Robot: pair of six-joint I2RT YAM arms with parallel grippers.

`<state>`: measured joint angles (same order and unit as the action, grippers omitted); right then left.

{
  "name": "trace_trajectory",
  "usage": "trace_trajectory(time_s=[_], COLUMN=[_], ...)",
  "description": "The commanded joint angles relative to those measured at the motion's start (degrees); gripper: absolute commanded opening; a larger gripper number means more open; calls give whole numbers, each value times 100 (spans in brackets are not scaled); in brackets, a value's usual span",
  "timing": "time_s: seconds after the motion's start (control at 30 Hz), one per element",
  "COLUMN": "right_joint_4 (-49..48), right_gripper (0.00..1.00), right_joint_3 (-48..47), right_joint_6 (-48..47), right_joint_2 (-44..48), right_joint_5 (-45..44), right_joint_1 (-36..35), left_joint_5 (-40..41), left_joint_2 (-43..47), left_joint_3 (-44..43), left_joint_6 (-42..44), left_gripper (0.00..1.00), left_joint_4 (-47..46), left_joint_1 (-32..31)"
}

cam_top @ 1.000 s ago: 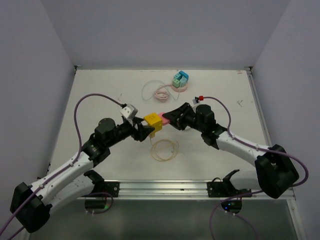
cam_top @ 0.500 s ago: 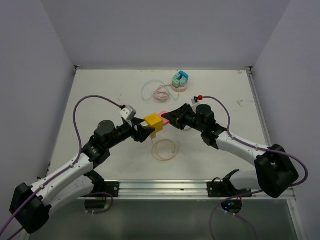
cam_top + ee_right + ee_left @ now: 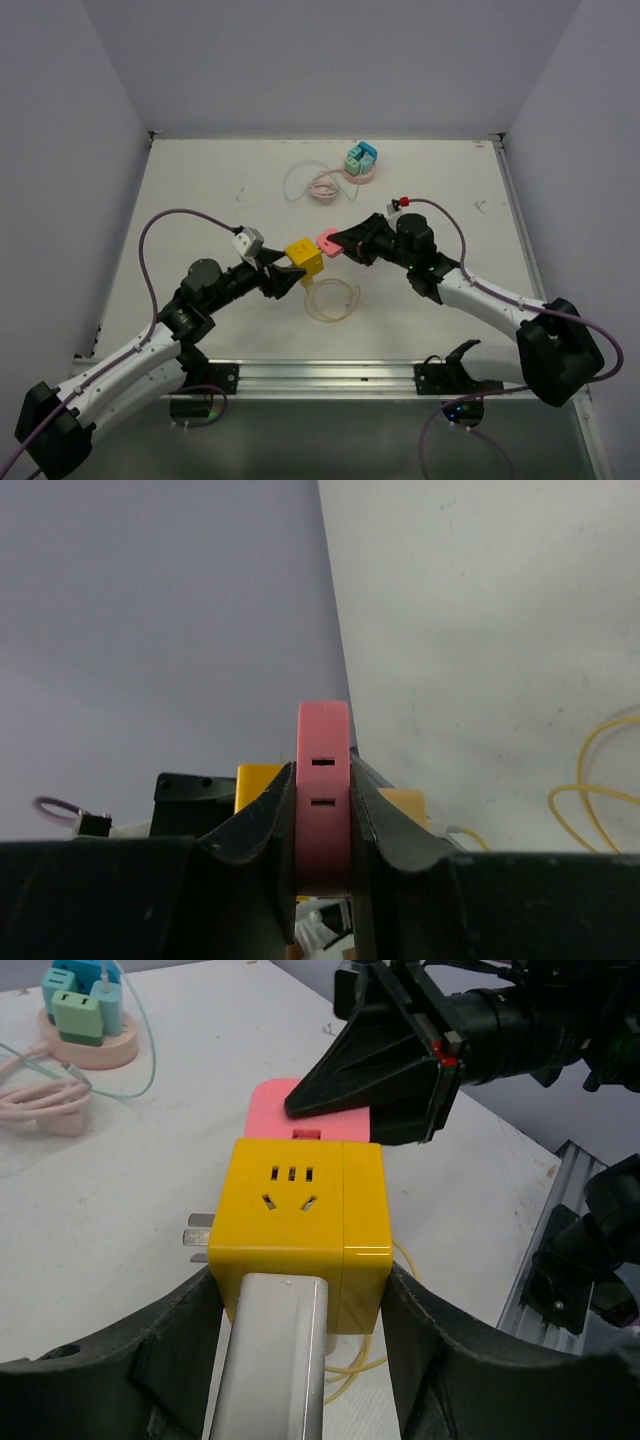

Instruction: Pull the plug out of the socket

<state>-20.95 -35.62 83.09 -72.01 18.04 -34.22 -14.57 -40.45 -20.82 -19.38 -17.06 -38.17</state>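
The left gripper (image 3: 300,1295) is clamped on the yellow cube socket (image 3: 300,1205), one finger on each side face, above the desk (image 3: 200,190). The right gripper (image 3: 323,805) pinches the pink plug (image 3: 323,745) (flat faces gripped), which is directly beside the socket; whether they still touch cannot be told.

On the white table (image 3: 200,180), teal and green adapters (image 3: 360,157) stand on a round pink base (image 3: 357,178) far centre, a coiled pink cable (image 3: 322,187) just left (a yellow cable loop (image 3: 330,300) lies nearer).
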Motion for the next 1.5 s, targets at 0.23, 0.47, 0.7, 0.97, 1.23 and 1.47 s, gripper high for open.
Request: trace_trajectory(time_s=[0.23,0.47,0.7,0.97,1.23,1.47], right_joint_4=[731,1682,1358,1094,645,1048], right_gripper=[0,0,0,5,16,42], right_joint_3=[195,125,257,-374,-701,-517], right_joint_6=[-239,-1680,-2849,-3975,-4336,-4547], right_joint_2=[635,522,-199,-1183,-2159,-2064], right_joint_5=[-345,-627,-109,348,762,473], right_joint_1=[1215,1944,2726,3158,3228,3395], left_joint_5=[683,657,631,446,156,68], left_joint_2=[485,318,-112,-376,-579,-534], left_joint_3=[236,-44,-274,-387,-537,-502], left_joint_6=[-75,-216,-277,-330,-330,-339], left_gripper=[0,0,0,0,0,0], left_joint_4=[-175,-26,448,554,651,695], left_joint_1=[73,73,73,73,73,82])
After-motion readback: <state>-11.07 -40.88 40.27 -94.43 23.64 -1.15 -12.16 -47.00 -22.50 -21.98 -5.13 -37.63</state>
